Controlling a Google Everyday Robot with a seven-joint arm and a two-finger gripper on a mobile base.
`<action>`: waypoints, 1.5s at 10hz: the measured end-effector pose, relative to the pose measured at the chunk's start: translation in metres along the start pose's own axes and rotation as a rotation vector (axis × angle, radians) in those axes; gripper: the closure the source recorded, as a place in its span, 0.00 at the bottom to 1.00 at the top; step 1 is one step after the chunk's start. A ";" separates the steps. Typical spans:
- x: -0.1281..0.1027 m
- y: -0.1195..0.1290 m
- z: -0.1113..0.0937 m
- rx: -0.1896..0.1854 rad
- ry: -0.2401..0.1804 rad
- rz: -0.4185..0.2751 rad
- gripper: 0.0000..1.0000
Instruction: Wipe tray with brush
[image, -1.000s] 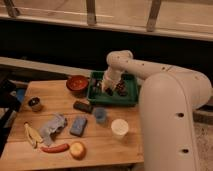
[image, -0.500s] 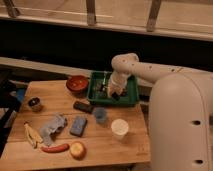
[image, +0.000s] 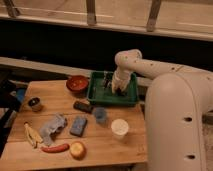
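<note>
Near the centre of the frame, on the wooden table (image: 50, 102), lies the shallow rectangular dark-green tray (image: 99, 96) with raised rim. The gripper (image: 119, 90) reaches down into its right half; open or closed, I cannot tell.

1. The gripper (image: 119, 90) looks white, on a white arm (image: 150, 67), down inside the dark-green tray (image: 96, 98).
2. Near the gripper there's a red-brown bowl (image: 77, 83).
3. Also on the table are a blue cup (image: 100, 115), a white cup (image: 120, 128) and a blue sponge (image: 78, 125).
4. Far from the gripper is a yellow-red apple (image: 77, 150), on the pale wood table (image: 55, 92).
</note>
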 end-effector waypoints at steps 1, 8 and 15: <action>-0.008 0.016 0.001 0.000 -0.005 -0.020 1.00; 0.034 0.030 0.004 0.016 0.064 -0.056 1.00; 0.014 -0.025 0.002 0.036 0.048 0.056 1.00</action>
